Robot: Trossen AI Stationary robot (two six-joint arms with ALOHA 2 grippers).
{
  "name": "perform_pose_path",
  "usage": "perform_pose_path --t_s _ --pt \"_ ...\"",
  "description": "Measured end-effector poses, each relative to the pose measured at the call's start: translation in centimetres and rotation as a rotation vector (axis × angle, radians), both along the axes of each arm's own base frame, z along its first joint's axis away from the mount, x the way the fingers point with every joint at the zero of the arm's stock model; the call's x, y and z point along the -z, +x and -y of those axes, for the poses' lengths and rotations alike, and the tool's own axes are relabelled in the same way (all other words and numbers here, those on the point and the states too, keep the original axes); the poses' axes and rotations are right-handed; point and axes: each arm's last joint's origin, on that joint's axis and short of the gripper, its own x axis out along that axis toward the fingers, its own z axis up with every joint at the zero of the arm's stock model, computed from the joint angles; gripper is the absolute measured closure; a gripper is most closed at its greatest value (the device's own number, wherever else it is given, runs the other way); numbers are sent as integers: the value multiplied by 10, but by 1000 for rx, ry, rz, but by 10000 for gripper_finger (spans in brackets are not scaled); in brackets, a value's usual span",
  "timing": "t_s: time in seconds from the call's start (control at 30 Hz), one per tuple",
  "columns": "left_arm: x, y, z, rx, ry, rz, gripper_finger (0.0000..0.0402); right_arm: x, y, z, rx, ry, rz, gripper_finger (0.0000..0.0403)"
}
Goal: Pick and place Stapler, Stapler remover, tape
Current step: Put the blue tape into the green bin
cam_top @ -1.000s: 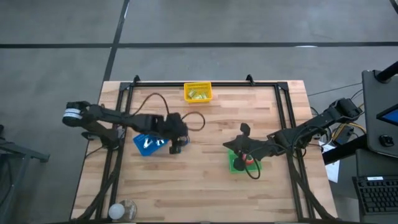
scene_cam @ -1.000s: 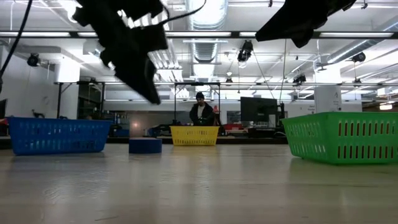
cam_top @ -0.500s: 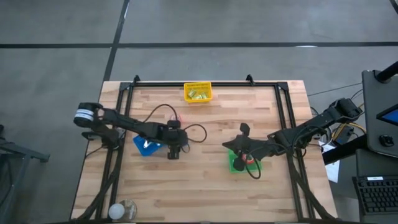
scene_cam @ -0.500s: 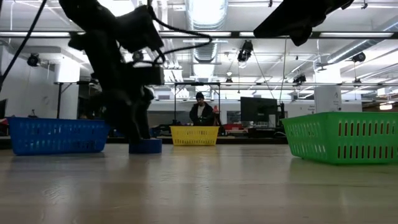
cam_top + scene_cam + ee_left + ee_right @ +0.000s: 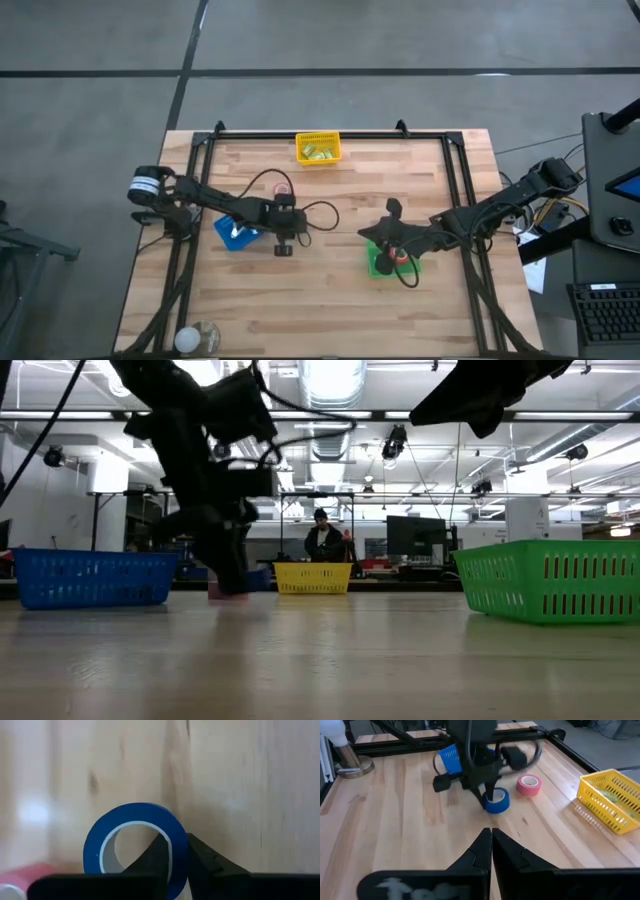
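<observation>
A blue tape roll lies on the wooden table near its middle, and my left gripper is shut on it from above. A pink tape roll lies flat a little farther back. My right gripper is shut, holds nothing and hangs over the green basket. I cannot make out the stapler or the stapler remover in any view. My left gripper pinches the ring wall of the blue tape, with one finger inside the centre hole and one outside. The fingers point down from above. In the right wrist view the roll sits flat on the table.
A blue basket stands just left of the left gripper. A yellow basket with small items is at the far edge. The green basket holds something red. A round object sits at the near left corner. A person stands far behind the table.
My left gripper has come down from above the table onto the blue tape beside the blue basket. Its fingers have shut on the roll's wall. The right arm has kept still.
</observation>
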Motion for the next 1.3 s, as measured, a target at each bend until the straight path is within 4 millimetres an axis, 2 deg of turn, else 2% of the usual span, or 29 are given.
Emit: perform_pose_path --t_s 0.2,0.33,0.43,0.57,0.7,0.83,0.97,1.1,1.3 --pt "-28 5 2 -5 -27 143 357 4 -1 0 6 12 2 394" --pt "-58 11 9 76 -156 367 337 4 1 1 13 33 63 394" --pt "-82 12 16 177 -264 559 344 5 1 2 31 11 114 391" --pt "-110 5 22 294 -370 810 357 2 2 2 40 10 164 363" --pt "-128 -2 24 370 -451 1013 349 -9 5 1 19 -5 266 313" --pt "-133 -5 25 439 -478 1147 340 -22 9 -1 -8 -75 382 260" --pt "-132 -4 25 444 -475 1175 344 -26 14 -1 -18 -129 411 228" --pt "-133 -3 25 449 -463 1209 345 -23 23 -2 -15 -172 413 216" --pt "-128 1 25 441 -467 1197 343 -26 42 -3 -13 -245 408 224"
